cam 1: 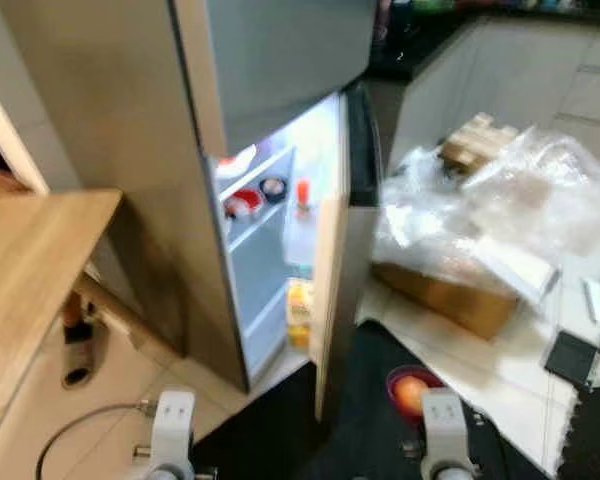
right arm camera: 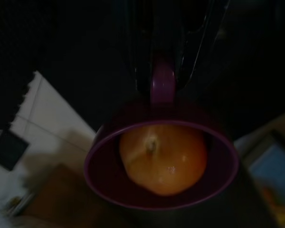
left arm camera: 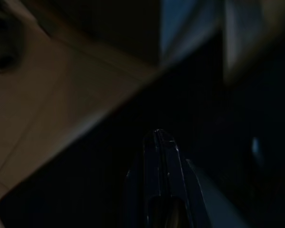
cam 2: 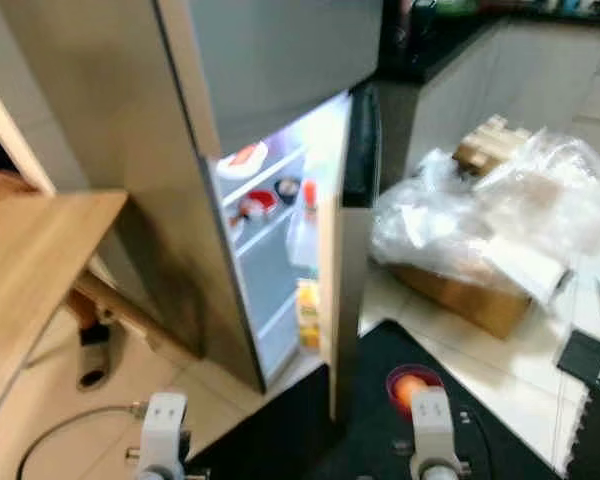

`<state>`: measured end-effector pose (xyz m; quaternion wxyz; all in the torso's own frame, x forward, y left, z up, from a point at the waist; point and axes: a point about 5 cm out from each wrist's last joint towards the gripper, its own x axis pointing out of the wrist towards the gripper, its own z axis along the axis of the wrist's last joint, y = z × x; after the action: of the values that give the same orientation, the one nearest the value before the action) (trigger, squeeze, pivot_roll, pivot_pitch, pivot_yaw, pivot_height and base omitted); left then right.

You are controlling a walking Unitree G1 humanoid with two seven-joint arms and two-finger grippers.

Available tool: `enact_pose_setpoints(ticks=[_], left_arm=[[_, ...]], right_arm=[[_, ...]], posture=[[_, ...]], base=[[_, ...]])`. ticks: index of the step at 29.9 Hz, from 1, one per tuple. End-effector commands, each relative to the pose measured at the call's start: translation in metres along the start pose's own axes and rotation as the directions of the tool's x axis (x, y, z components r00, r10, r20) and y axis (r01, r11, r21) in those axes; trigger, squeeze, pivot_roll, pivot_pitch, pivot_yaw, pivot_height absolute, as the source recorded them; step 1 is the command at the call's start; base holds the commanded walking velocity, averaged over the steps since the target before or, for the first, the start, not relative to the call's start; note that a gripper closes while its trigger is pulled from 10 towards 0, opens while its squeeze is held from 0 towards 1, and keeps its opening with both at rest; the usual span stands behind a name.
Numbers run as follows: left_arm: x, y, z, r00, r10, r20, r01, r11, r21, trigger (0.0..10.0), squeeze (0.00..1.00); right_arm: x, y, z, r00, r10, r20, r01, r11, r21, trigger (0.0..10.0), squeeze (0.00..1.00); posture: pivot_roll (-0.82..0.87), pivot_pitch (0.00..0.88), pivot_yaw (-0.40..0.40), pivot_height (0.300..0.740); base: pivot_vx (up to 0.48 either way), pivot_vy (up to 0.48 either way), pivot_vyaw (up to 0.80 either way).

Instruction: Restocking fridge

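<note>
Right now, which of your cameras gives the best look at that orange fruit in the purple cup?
The right wrist view: the orange fruit sits large inside the purple cup, whose handle the right pincer grips. Both eye views show the cup small, low and blurred, with the fruit as an orange blob.

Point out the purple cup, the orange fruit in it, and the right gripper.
purple cup [right arm camera: 109, 187]: right wrist view, on its near rim.
orange fruit [right arm camera: 164, 159]: right wrist view, on the middle of its skin.
right gripper [right arm camera: 164, 78]: right wrist view, between the fingertips, shut on the cup's handle.
</note>
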<state>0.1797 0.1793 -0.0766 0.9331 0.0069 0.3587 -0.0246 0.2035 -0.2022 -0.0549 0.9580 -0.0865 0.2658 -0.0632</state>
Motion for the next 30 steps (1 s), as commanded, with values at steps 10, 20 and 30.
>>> enact_pose_setpoints(ticks=[10,20,30], left_arm=[[0.0005,-0.0001,-0.0017,1.000,-0.014,-0.027,0.015,1.000,0.023,10.0,0.00],[-0.0003,0.0005,-0.0036,0.999,-0.018,-0.033,0.020,0.999,0.037,10.0,0.00],[-0.0003,0.0005,-0.0039,0.999,-0.027,-0.037,0.029,0.998,0.063,10.0,0.00]], right_arm=[[-0.0081,0.0004,-0.0144,0.999,-0.007,-0.045,0.008,1.000,0.005,10.0,0.00],[-0.0083,0.0020,-0.0143,0.999,0.019,-0.040,-0.020,0.999,-0.026,10.0,0.00],[-0.0087,0.0034,-0.0153,0.999,0.024,-0.046,-0.025,0.999,-0.026,10.0,0.00]], posture=[[-0.12,0.063,0.011,0.731],[-0.12,0.064,0.016,0.731],[-0.12,0.058,0.020,0.731]], base=[[-0.065,0.000,0.00],[0.000,0.000,0.00],[0.000,0.000,0.72]])
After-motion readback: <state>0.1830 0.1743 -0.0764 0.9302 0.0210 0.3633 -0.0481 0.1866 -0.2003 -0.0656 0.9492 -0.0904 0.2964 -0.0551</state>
